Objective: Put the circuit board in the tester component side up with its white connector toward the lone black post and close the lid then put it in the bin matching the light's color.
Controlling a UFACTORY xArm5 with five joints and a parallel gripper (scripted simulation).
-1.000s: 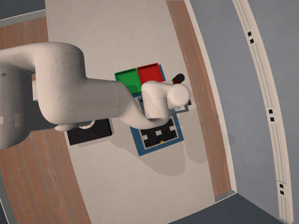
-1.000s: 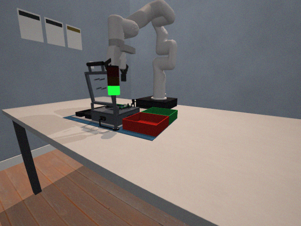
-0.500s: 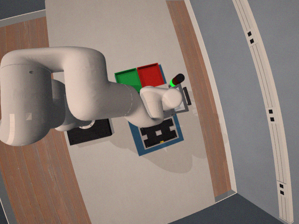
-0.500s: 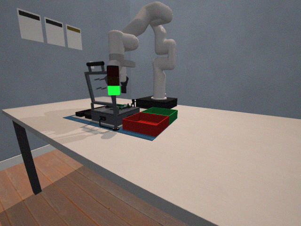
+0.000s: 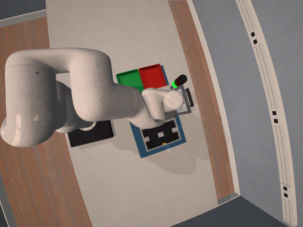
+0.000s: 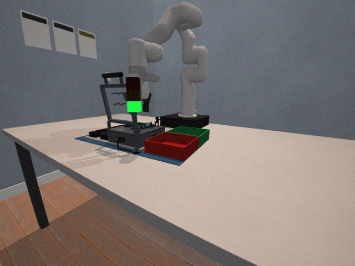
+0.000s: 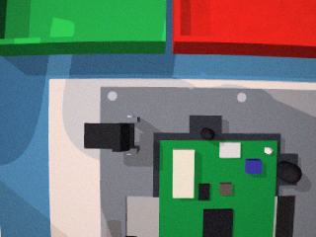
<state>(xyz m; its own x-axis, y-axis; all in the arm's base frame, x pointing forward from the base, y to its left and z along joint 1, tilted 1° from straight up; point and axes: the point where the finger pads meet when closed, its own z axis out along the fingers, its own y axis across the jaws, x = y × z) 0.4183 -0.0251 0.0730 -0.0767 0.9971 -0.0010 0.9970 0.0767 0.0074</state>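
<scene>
Stretched out beneath the tool, a broad pale surface [image 5: 147, 195] [image 6: 258, 177]; arched above the tool, a smooth white jointed arm [image 5: 90, 85] [image 6: 187, 14]. Lower down, a flat blue mat [image 5: 137, 143] [image 6: 172, 160] [image 7: 30, 197], and on it, under the tool, a grey boxy tester [image 6: 123, 137] [image 7: 128, 104], with its grey framed lid [image 5: 188, 109] [image 6: 104, 100] standing open beside the tool. To one side below the tool, a flat black cut-out tray [image 5: 168, 136] [image 6: 99, 133]; to the other, an open red square bin [image 5: 153, 75] [image 6: 172, 151] [image 7: 247, 50] next to an open green square bin [image 5: 129, 79] [image 6: 204, 138] [image 7: 84, 47]. The black two-fingered tool [image 6: 137, 107]: fully open, holding nothing. Near it, a black-topped cylindrical signal light [image 5: 180, 80] [image 6: 133, 94], lit green. Below the tool, in the tester, a green rectangular circuit board [image 6: 146, 124] [image 7: 168, 217], lying flat, components up, and just beside it a small black blocky tab [image 7: 104, 135]
</scene>
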